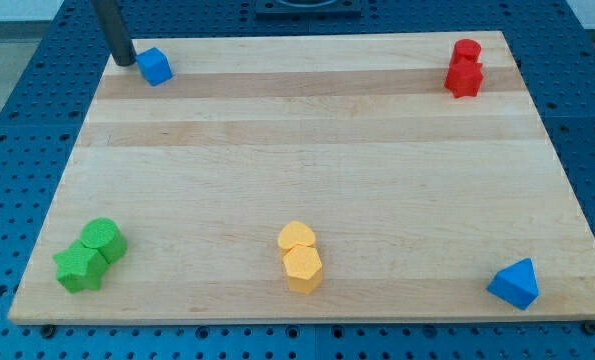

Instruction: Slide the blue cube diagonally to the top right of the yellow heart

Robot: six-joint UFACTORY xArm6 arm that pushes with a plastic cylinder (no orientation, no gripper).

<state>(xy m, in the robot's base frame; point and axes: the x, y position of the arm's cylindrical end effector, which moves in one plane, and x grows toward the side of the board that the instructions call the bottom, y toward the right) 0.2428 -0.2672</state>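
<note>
- Blue cube (pixel 154 66) is the task's block, but the biggest thing in view is the wooden tabletop (pixel 307 150), a pale planked board that fills most of the frame and lies on a blue perforated surface (pixel 17 120).
- The dark rod comes down from the view's top edge at the top left corner of the tabletop; my tip (pixel 124 62) rests at the board's edge, just beside the blue cube on its left side, and I cannot tell if the two touch. There are no jaws on this rod, so there is no opening or closing to tell of.
- Two green blocks (pixel 90 254) sit pressed together in the bottom left corner, one a rounded piece, the other star-like.
- Two yellow blocks (pixel 300 256) stand touching at the bottom centre, the upper one heart-like, the lower one faceted.
- Two red blocks (pixel 464 68) sit touching in the top right corner.
- A blue triangular block (pixel 515 283) lies alone in the bottom right corner.
- The blue cube sits in the top left corner, well apart from the yellow pair.
</note>
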